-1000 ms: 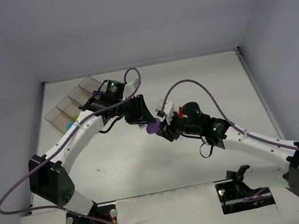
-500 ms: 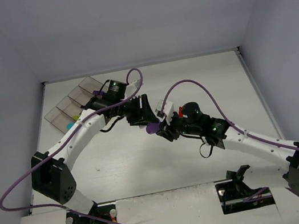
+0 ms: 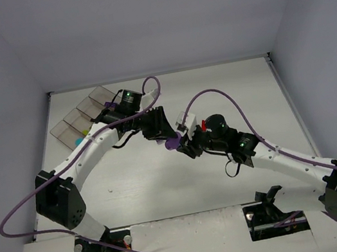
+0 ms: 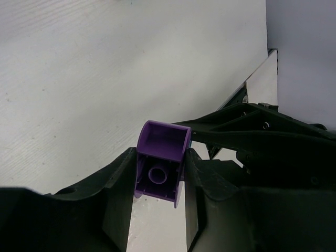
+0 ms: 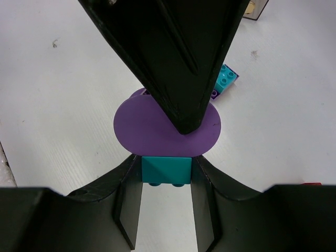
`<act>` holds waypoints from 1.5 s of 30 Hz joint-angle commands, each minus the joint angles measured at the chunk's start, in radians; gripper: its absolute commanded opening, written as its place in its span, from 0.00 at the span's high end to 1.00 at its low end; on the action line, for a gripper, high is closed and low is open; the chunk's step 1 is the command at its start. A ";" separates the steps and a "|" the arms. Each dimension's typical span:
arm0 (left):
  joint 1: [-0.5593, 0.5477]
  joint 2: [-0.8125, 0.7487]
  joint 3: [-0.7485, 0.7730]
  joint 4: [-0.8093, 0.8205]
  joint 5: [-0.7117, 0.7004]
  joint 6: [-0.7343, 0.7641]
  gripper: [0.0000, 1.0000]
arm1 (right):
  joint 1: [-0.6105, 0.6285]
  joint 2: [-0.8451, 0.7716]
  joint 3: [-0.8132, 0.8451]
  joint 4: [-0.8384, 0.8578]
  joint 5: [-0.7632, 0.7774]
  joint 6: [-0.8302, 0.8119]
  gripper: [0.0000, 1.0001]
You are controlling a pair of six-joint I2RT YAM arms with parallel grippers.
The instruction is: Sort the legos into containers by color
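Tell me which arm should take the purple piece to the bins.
Left, probably. The left tool is shut on the purple piece, and the bins sit far left, on its side. The right tool grips the cyan brick.

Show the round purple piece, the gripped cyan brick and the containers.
round purple piece (image 5: 149, 134): right wrist view, flat face
gripped cyan brick (image 5: 166, 169): right wrist view, side
containers (image 3: 99, 96): top external view, end bin
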 commanded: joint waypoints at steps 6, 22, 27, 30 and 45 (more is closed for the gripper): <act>0.088 -0.032 0.034 0.006 0.057 0.042 1.00 | -0.041 -0.061 -0.070 0.075 0.010 0.013 1.00; 0.354 0.128 0.329 -0.083 -0.398 0.174 1.00 | -0.043 0.007 0.000 0.054 0.020 0.029 1.00; 0.413 0.296 0.429 0.009 -0.555 0.105 1.00 | -0.043 0.027 0.028 0.052 0.024 0.033 1.00; 0.419 0.402 0.521 0.017 -0.595 0.099 1.00 | -0.043 0.031 0.036 0.052 0.026 0.037 1.00; 0.421 0.571 0.670 0.030 -0.617 0.108 0.49 | -0.043 0.053 0.068 0.044 0.032 0.041 1.00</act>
